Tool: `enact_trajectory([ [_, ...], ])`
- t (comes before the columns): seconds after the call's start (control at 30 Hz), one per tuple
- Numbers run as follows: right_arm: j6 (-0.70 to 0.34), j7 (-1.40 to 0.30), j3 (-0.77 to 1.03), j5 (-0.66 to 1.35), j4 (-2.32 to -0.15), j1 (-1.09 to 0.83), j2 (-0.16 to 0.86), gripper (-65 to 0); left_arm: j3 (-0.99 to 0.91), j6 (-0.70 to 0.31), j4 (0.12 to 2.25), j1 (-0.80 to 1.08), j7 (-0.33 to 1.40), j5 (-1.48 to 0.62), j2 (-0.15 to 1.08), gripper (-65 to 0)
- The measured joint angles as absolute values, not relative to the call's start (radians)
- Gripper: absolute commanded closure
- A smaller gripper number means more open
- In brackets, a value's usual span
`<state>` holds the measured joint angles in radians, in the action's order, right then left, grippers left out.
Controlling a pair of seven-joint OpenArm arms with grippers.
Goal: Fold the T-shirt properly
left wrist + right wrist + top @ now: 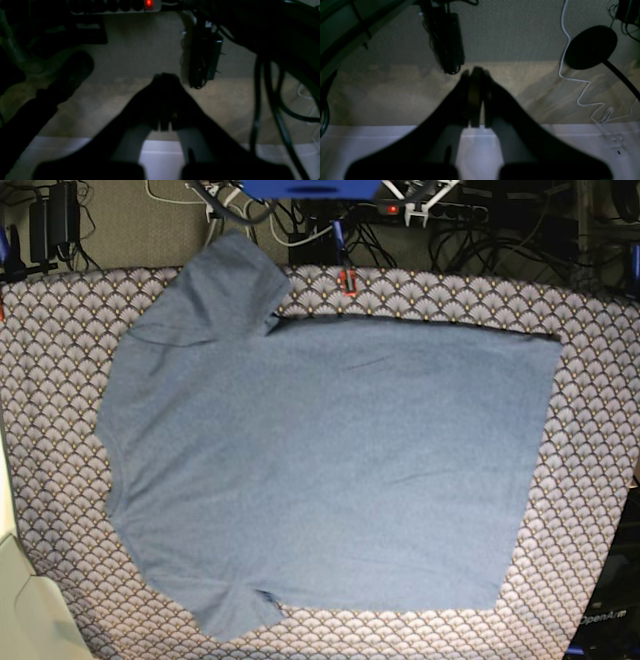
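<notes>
The slate-blue T-shirt (330, 470) lies spread flat, plain side up, on the table in the base view. Its neck end is at the left and its hem at the right. One sleeve (225, 290) points to the far edge, the other (235, 610) to the near edge. The ends of both arms show at the top edge of the base view. In the left wrist view my left gripper (165, 77) is shut and empty, hanging over dim carpet. In the right wrist view my right gripper (476, 71) is also shut on nothing, above the same kind of floor.
A grey-and-tan fan-patterned cloth (590, 360) covers the table under the shirt. Cables and a power strip (440, 210) crowd the far edge. A black adapter (203, 57) hangs near the left gripper. A round black base (591, 46) and a white cable (572, 75) lie right of the right gripper.
</notes>
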<state>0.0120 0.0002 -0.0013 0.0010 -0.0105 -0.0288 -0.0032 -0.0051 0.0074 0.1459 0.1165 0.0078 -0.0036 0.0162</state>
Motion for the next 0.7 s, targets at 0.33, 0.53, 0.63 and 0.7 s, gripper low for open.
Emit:
enact_trajectory([
  [0.33,0.012,-0.004,-0.002,0.001,-0.103,-0.067,-0.003,0.0,-0.005,0.007,0.153,0.117,0.008,-0.003,0.019,-0.3],
  [0.53,0.012,-0.007,-0.002,0.001,-0.106,-0.067,-0.003,0.0,-0.005,0.008,0.154,0.116,0.008,-0.003,0.019,-0.3],
  [0.63,0.012,-0.007,-0.004,0.001,-0.106,-0.067,-0.002,0.0,-0.005,0.007,0.154,0.116,0.008,-0.003,0.019,-0.3],
  [0.7,0.012,-0.007,-0.004,0.001,-0.106,-0.067,-0.002,0.0,-0.005,0.007,0.154,0.117,0.008,-0.003,0.019,-0.3],
])
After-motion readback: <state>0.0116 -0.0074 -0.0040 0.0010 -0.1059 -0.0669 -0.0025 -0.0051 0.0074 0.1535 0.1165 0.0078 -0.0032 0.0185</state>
